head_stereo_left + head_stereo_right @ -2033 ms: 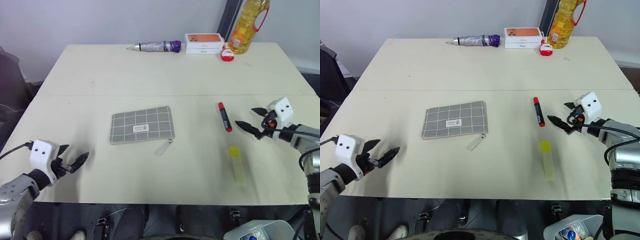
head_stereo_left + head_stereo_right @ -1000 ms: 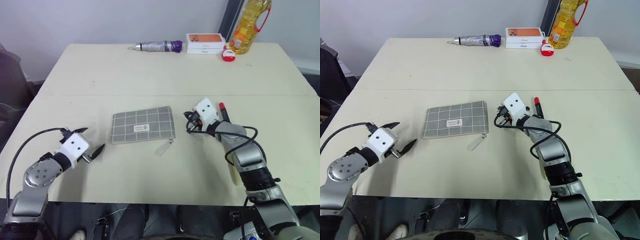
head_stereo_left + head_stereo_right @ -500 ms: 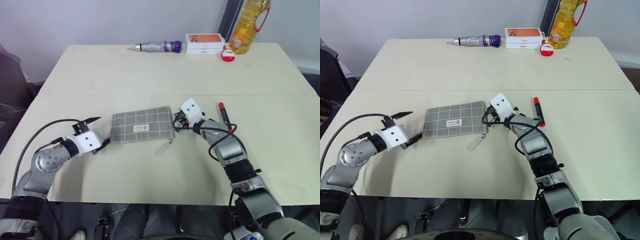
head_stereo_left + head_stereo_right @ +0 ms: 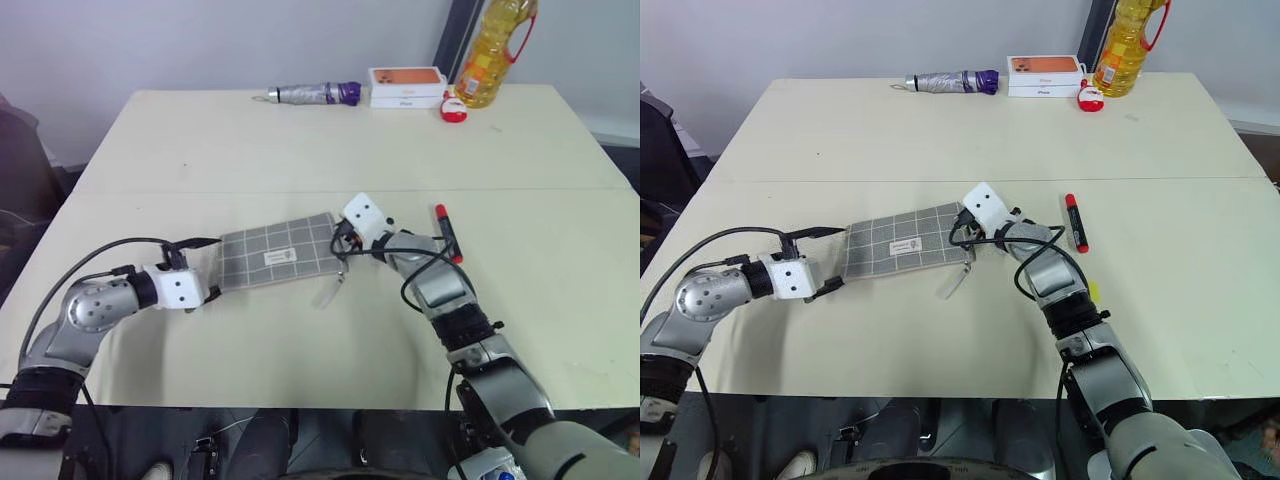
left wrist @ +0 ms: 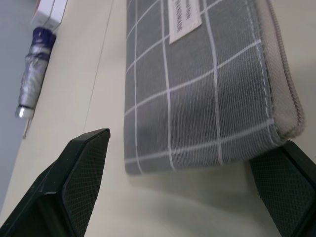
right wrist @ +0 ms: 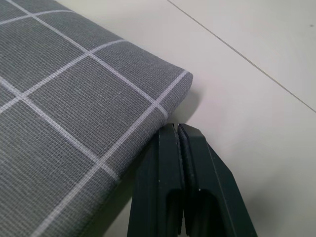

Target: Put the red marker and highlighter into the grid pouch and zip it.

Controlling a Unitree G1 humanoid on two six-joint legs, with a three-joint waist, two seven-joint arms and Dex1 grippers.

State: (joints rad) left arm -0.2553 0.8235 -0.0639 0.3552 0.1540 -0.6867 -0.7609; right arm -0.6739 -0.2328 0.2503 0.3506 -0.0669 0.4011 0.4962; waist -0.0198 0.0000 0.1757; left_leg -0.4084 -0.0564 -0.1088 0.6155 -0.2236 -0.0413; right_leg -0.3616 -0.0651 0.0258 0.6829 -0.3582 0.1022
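The grid pouch lies flat at the table's middle, its pale zipper pull tab trailing off the near right corner. My left gripper is open, one finger on each side of the pouch's left end; the left wrist view shows that end between the fingers. My right gripper is shut, its tips pressed against the pouch's right corner. The red marker lies to the right of that arm. A sliver of the yellow highlighter shows beside my right forearm; the rest is hidden.
Along the far edge lie a folded umbrella, stacked boxes, a small red-and-white round object and a yellow oil bottle. A seam crosses the table behind the pouch.
My left gripper has slid right until it straddles the pouch's left end. My right gripper has moved left against the pouch's right corner. The pouch now sits slightly skewed.
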